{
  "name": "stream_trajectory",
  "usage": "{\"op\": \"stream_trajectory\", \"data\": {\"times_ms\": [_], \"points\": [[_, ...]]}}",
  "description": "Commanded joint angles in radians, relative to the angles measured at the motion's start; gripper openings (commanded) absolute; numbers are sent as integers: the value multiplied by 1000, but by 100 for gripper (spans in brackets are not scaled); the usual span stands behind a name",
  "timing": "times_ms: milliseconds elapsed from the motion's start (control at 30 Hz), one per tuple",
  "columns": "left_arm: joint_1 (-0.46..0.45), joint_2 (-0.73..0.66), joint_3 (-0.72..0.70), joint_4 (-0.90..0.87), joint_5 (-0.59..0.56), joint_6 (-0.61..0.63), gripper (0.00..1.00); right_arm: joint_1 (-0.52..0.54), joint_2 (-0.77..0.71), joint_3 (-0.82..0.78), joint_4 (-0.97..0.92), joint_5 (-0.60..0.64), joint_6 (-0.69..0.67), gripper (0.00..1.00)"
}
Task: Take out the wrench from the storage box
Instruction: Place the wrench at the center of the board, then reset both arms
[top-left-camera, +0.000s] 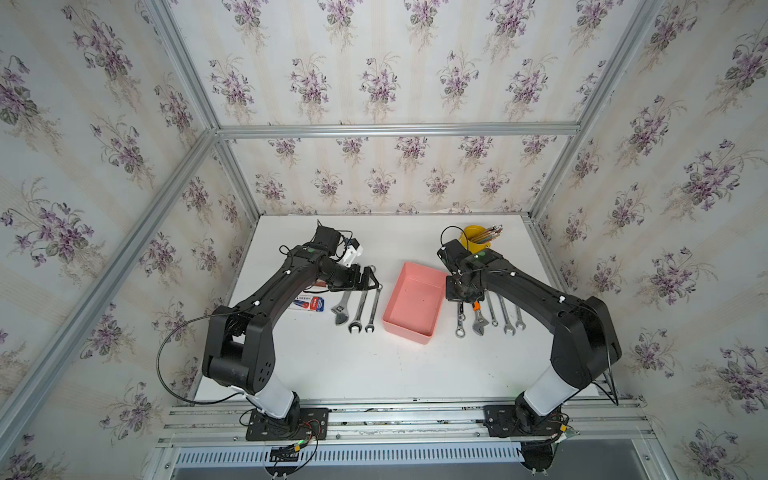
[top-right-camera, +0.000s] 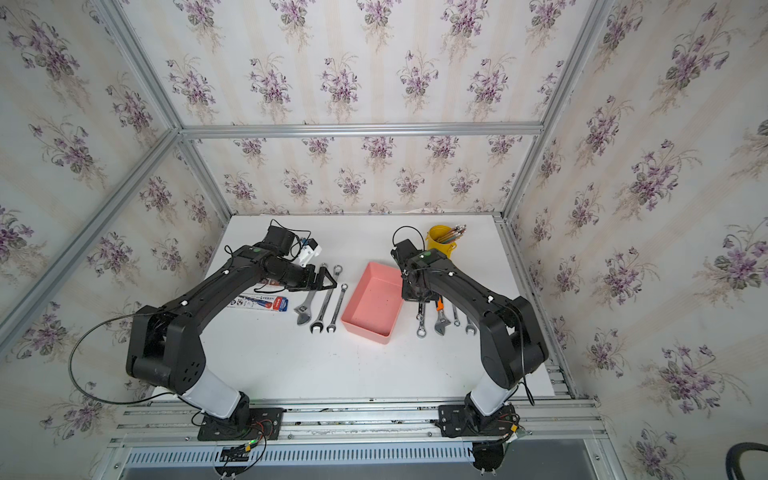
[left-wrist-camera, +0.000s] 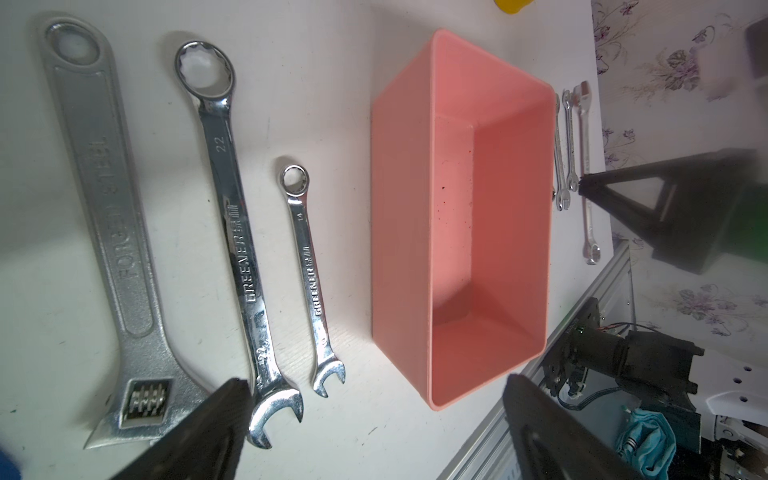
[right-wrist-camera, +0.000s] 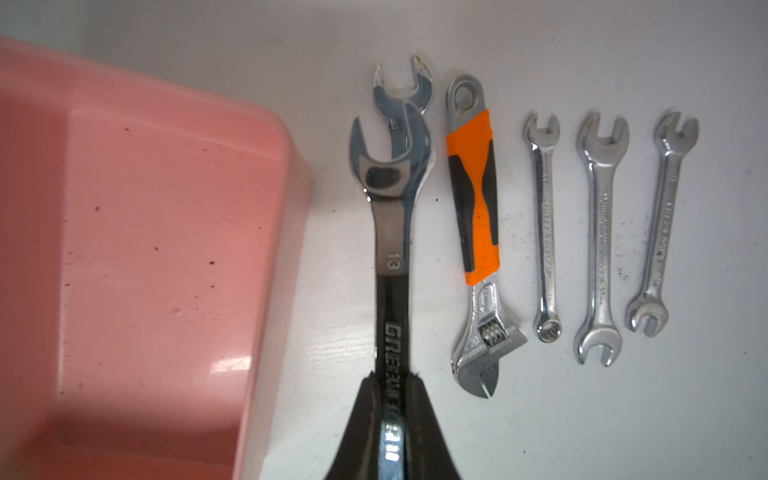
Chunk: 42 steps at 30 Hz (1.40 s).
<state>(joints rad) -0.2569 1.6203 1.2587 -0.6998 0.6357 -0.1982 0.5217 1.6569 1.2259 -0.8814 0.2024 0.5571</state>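
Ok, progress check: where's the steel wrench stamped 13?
Right wrist view: right claw holds the steel wrench between the pink plastic box and the orange-handled adjustable wrench.

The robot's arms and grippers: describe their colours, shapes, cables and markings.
The left arm and right arm are black, boxy links above a white rounded base segment, each with a green light near the wrist. A black cable loops out from the left arm. The left gripper and right gripper have black tapering fingers.
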Motion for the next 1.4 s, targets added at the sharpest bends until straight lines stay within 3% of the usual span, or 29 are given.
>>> {"op": "stream_trajectory", "data": {"times_ms": [0,267,600,800,1133,1367], "points": [[1,-1,15,-22,3,14,99,-32,9,-77,186,-41,-57,1],[1,-25,11,-51,-18,20,99,-58,117,-135,378,-123,-88,1],[1,-31,2,-53,-28,13,99,-47,158,-137,407,-179,-93,5],[-1,-31,1,-52,-30,11,99,-34,164,-141,388,-185,-98,22],[1,-46,0,-57,-42,11,99,-51,80,-28,262,-123,-118,25],[68,-58,27,-82,-149,92,99,-193,-122,-105,363,-125,-197,31]]}}
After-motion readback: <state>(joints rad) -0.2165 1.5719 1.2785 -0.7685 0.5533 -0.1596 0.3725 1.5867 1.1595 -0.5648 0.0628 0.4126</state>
